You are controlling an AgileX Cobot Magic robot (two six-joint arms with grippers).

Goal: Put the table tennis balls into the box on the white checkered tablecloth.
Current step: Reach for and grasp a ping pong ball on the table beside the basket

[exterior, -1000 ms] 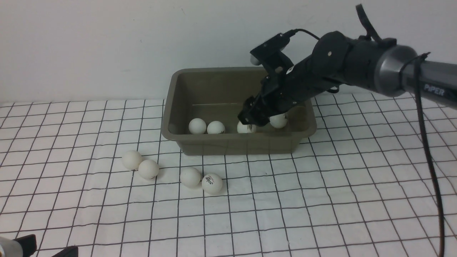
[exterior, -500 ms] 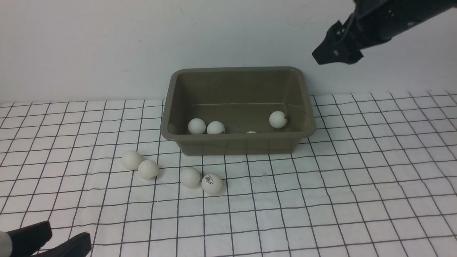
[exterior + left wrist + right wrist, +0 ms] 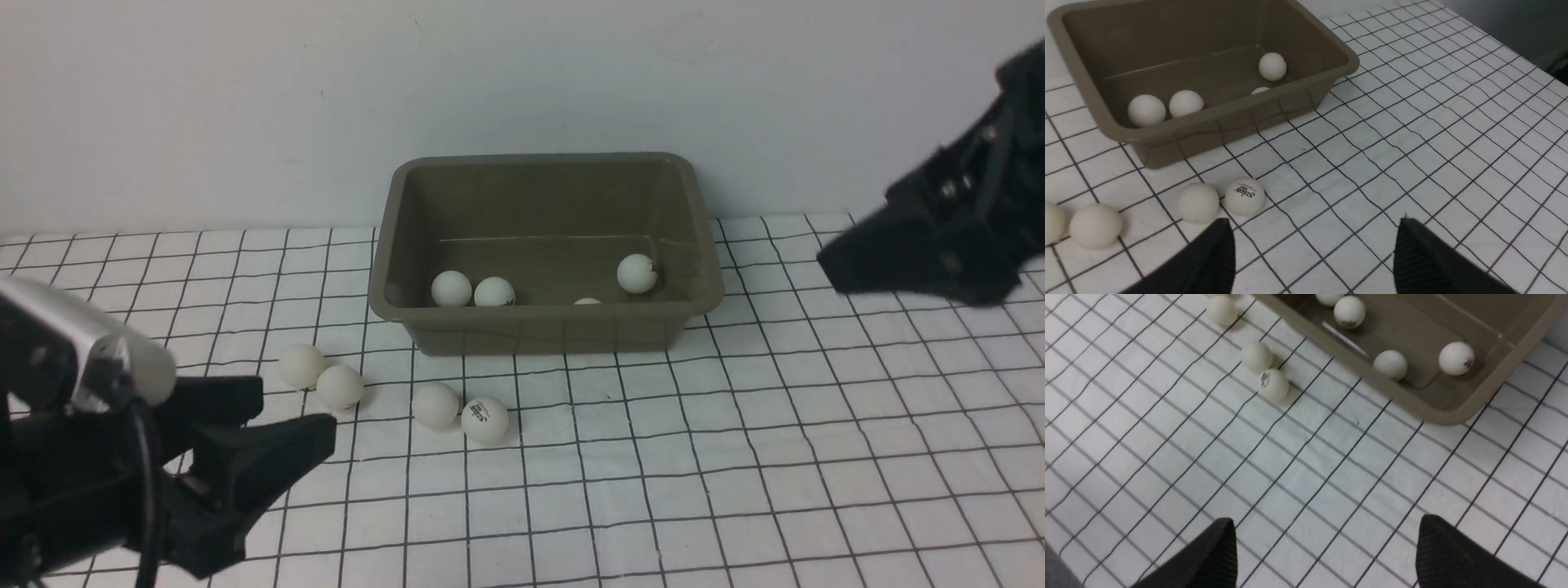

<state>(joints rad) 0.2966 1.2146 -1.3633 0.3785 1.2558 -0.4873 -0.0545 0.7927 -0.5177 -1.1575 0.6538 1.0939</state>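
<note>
Eight table tennis balls (image 3: pixel 484 420) counted: four inside the box (image 3: pixel 539 196), two side by side at its left end, one at the right end, one half hidden behind the near wall; four loose on the white checkered tablecloth (image 3: pixel 735 457) just in front of the box, in two close pairs. One box, towards the rear of the cloth-covered tabletop, before a plain pale wall (image 3: pixel 245 98). Left fingers (image 3: pixel 1212 257) spread wide and empty, near the loose balls; right fingers (image 3: pixel 1216 555) likewise wide and empty, off to the right, well apart from the box.
</note>
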